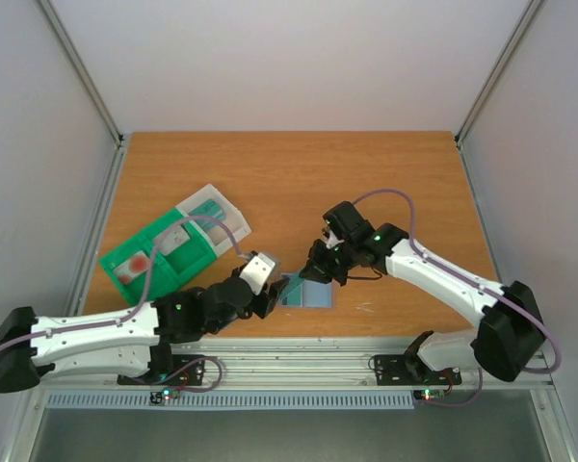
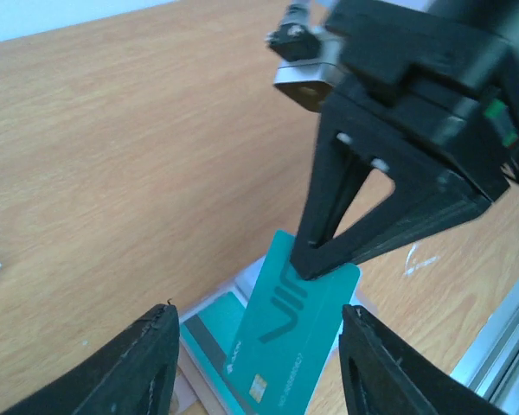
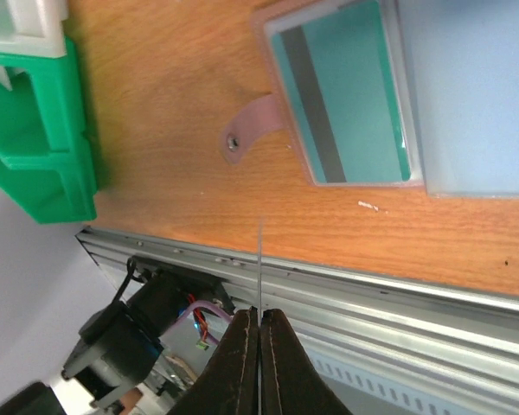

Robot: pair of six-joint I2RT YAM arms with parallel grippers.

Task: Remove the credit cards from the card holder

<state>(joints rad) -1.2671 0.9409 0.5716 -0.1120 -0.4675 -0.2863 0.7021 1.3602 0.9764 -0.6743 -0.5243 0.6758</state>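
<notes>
My right gripper (image 1: 320,274) is shut on the top edge of a teal credit card (image 2: 294,328), which hangs tilted well above the table. In the right wrist view that card shows only as a thin edge (image 3: 259,259) rising from the closed right gripper (image 3: 259,316). Beneath it the pale-grey card holder (image 1: 308,292) lies flat and open, its edge (image 2: 246,278) beside a second teal card (image 2: 209,333) that shows a dark stripe (image 3: 346,95). My left gripper (image 2: 259,311) is open, a finger on each side of the held card, neither pressing it.
A green compartment tray (image 1: 159,255) and a clear plastic box (image 1: 215,210) sit at the left behind my left arm. The holder's strap with a snap (image 3: 251,130) lies on the wood. The metal rail of the table's near edge (image 3: 372,294) runs close by.
</notes>
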